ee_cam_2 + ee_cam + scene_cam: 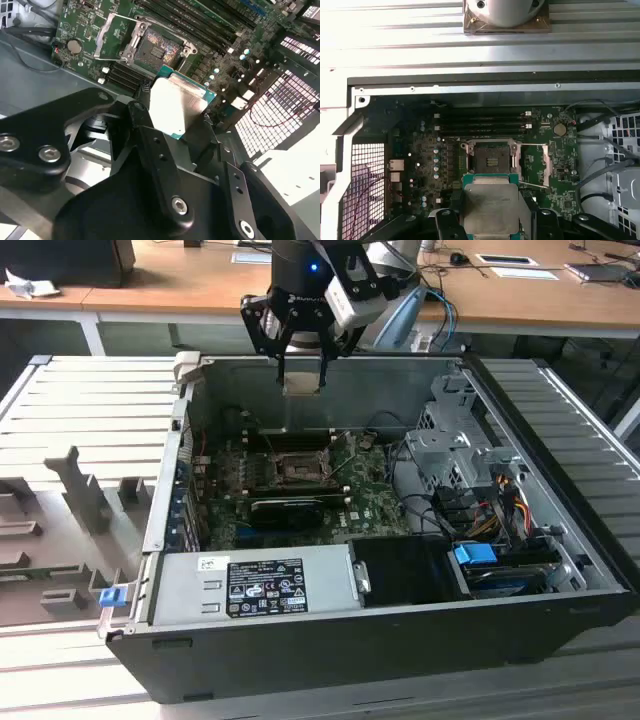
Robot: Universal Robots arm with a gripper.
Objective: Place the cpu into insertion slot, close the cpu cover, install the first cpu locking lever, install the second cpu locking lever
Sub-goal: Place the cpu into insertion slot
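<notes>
The end effector (302, 372) is gripping the cpu (302, 386) by its edges between two fingers, hanging in the upper centre of the exterior view, over the far wall of the open computer case (400, 645). Lower down, near the middle of that frame, the insertion slot (298, 468) is lying uncovered on the green motherboard (375, 502), well apart from the chip. In the second wrist view the cpu cover (102, 35) is standing swung open just beside the slot, while the chip's pale metal face is showing between the black fingers.
</notes>
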